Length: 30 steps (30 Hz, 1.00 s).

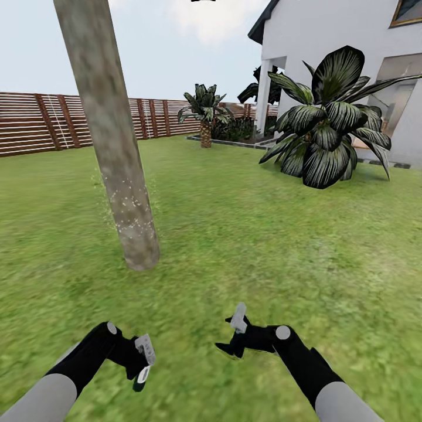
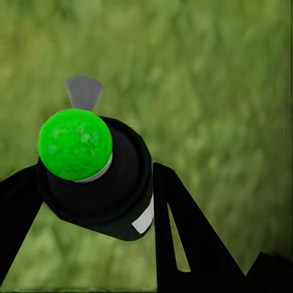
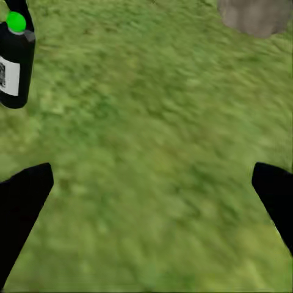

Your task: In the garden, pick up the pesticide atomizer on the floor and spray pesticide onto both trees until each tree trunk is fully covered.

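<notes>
A thick mottled grey-tan tree trunk (image 1: 120, 176) rises from the garden lawn (image 1: 264, 246) at front left. A cloud of fine white pesticide specks (image 1: 130, 206) hangs around its lower part. My left gripper (image 1: 143, 360) is low and near me, shut on the pesticide atomizer (image 1: 142, 377), a small black bottle with a white label. In the left wrist view the atomizer (image 2: 104, 183) shows its green top between the left gripper's (image 2: 97, 204) fingers. My right gripper (image 1: 231, 335) stands open beside it, empty. The right wrist view shows the right gripper (image 3: 149, 201) spread wide over grass, with the atomizer (image 3: 15, 61) and the trunk base (image 3: 256, 15) in sight.
A brown slatted fence (image 1: 35, 120) closes the lawn at the back left. A short palm (image 1: 205, 114) stands at the back centre. A large dark leafy plant (image 1: 325, 126) grows at right before a white house (image 1: 340, 41). Grass stretches between the trunk and the plant.
</notes>
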### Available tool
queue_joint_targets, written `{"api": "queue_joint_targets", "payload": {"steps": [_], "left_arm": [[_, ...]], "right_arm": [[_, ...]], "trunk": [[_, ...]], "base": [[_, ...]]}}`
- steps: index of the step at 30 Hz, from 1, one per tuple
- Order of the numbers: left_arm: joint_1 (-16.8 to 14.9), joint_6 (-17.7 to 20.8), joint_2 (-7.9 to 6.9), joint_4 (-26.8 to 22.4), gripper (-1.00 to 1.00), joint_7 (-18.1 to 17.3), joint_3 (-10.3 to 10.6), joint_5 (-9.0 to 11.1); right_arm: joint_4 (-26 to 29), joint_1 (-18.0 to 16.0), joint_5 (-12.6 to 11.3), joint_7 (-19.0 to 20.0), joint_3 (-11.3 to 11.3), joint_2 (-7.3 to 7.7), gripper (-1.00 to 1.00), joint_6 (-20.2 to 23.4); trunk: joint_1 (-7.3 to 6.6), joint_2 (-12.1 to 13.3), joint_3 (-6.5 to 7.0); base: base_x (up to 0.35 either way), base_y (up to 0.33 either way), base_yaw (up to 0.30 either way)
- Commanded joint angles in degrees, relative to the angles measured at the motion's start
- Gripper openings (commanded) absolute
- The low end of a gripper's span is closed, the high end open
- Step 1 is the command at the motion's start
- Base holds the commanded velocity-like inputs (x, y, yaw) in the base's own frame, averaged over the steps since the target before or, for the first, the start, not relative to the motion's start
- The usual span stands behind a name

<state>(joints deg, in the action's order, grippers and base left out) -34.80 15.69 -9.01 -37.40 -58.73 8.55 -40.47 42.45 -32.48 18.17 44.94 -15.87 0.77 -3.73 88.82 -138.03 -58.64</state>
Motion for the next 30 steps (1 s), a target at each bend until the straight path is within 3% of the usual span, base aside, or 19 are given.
{"api": "queue_joint_targets", "payload": {"steps": [1,4,9,16,21,25,30], "left_arm": [[0.0,0.2,0.08,0.0,-1.0,-0.6,0.0,-0.7],[-0.1,0.5,0.63,-0.6,-1.0,-1.2,0.0,-1.3],[-0.6,0.6,3.56,-0.6,-1.0,-1.4,0.1,-3.2],[-2.3,0.3,8.22,-0.6,-1.0,-3.5,0.1,-3.2],[-2.9,-0.4,8.61,-0.7,-1.0,-7.6,0.0,-3.1],[-3.0,-0.4,8.9,-0.7,-1.0,-7.9,0.0,-3.0],[-3.0,-0.4,8.85,-0.8,-1.0,-8.0,0.0,-3.1]], "right_arm": [[0.1,-0.6,0.1,1.3,-0.3,-0.58,-1.0,0.4],[0.2,-2.0,0.1,8.0,-0.5,-1.14,-1.0,0.8],[0.2,-2.9,0.2,11.9,-0.6,-1.29,-1.0,0.8],[0.3,-3.0,0.2,13.8,-0.6,-1.3,-1.0,0.8],[1.2,-3.7,0.6,13.9,-0.7,-1.3,-1.0,1.2],[2.5,-8.1,6.5,18.7,-0.7,-1.36,-1.0,10.1],[4.6,-9.1,7.7,20.1,-0.6,-1.36,-1.0,12.6]], "trunk": [[0.0,0.0,0.0],[0.0,0.0,0.0],[0.0,0.0,0.0],[0.0,0.0,0.0],[0.0,0.0,0.0],[0.0,0.0,0.0],[0.0,0.0,0.0]], "base": [[0.0,0.0,0.0],[0.0,0.0,0.0],[0.0,0.0,0.0],[0.0,0.0,0.0],[0.0,0.0,0.0],[0.0,0.0,0.0],[0.0,0.0,0.0]]}}
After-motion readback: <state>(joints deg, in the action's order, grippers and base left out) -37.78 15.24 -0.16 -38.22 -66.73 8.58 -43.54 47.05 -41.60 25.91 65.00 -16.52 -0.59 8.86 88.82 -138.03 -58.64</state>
